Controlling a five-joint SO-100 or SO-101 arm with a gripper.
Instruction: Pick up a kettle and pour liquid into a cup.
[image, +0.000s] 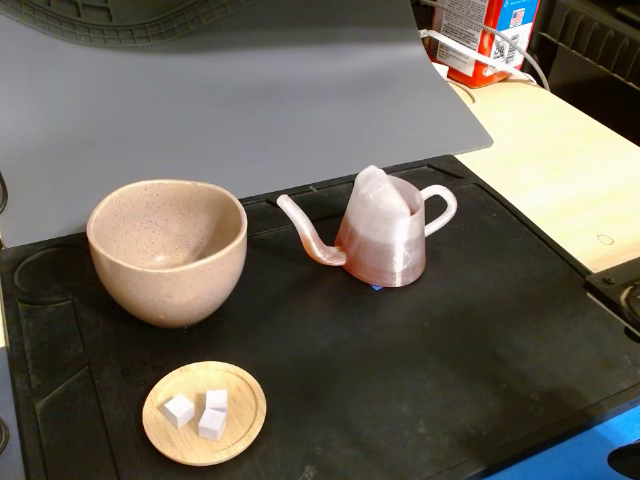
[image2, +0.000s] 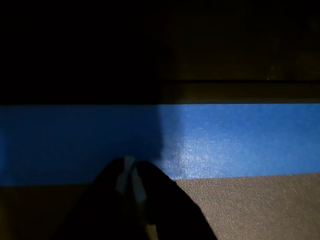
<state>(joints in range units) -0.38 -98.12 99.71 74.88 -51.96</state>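
Note:
The kettle (image: 385, 240), translucent pink with a darker reddish lower half, stands upright at the middle of the black mat (image: 400, 370). Its thin spout (image: 305, 232) points left toward the cup (image: 165, 260), and its loop handle (image: 440, 205) faces right. The cup is a beige speckled bowl at the mat's left, and no liquid shows inside it. In the wrist view my gripper (image2: 131, 167) rises dark from the bottom edge with its tips together, empty, over a blue strip (image2: 240, 140). Neither kettle nor cup shows in that view.
A wooden saucer (image: 240, 425) with three white cubes lies in front of the cup. A grey sheet (image: 250, 100) stands behind the mat. A red carton (image: 490, 35) sits at the back right on the pale wooden table (image: 560, 170).

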